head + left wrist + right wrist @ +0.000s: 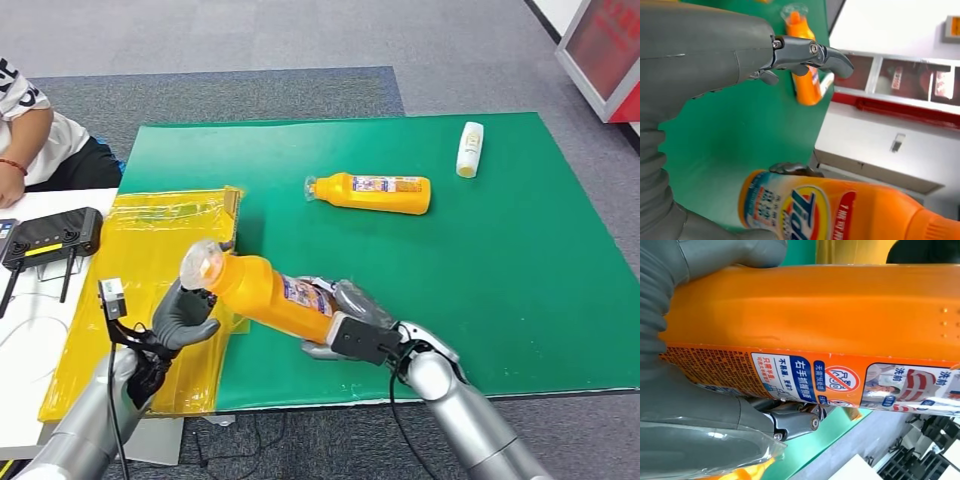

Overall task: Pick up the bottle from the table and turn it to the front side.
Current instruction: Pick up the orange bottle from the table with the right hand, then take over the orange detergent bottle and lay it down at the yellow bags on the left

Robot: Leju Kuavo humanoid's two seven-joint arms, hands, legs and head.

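Your right hand (343, 325) grips the orange bottle (260, 292) at its base — lifted, tilted | left hand (181, 315) under the cap end, fingers (806, 52) spread, holding nothing.

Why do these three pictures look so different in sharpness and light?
Head view: evenly lit and sharp, with glare on the yellow plastic sheet and soft shadows under the held bottle. Left wrist view: the left hand is crisp, while the bottle so near the lens and the background look soft. Right wrist view: the label print is readable, though the right hand blurs at the edge.
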